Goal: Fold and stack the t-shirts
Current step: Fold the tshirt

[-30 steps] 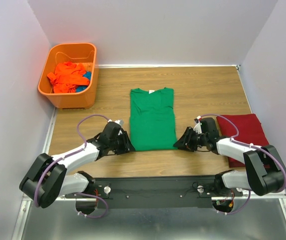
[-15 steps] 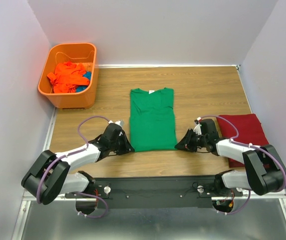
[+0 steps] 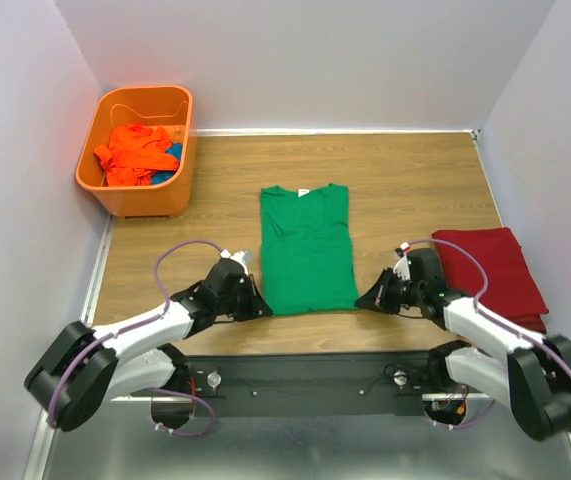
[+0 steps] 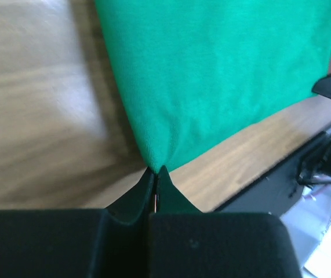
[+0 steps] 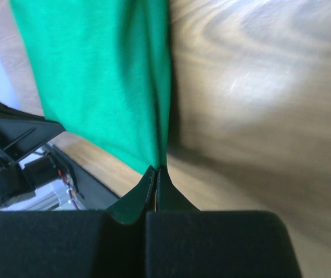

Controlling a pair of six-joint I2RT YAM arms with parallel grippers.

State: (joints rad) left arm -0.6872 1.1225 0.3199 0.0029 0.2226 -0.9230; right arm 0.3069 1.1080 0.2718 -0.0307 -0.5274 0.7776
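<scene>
The right arm covers the near part of the dark red t-shirt (image 3: 490,270), which lies at the right edge of the table (image 3: 405,170). In the orange basket (image 3: 140,200) at the far left corner, the orange t-shirt (image 3: 130,150) is crumpled over something blue, and we cannot tell what it is. From above, the fingertips are too small to judge. In the wrist views we see the left gripper (image 4: 156,172) clenched on the near left corner of the green t-shirt (image 3: 307,248), and the right gripper (image 5: 156,171) clenched on its near right corner. The green t-shirt lies flat in the middle of the table, with its collar toward the far edge, and reaches away from both grippers.
</scene>
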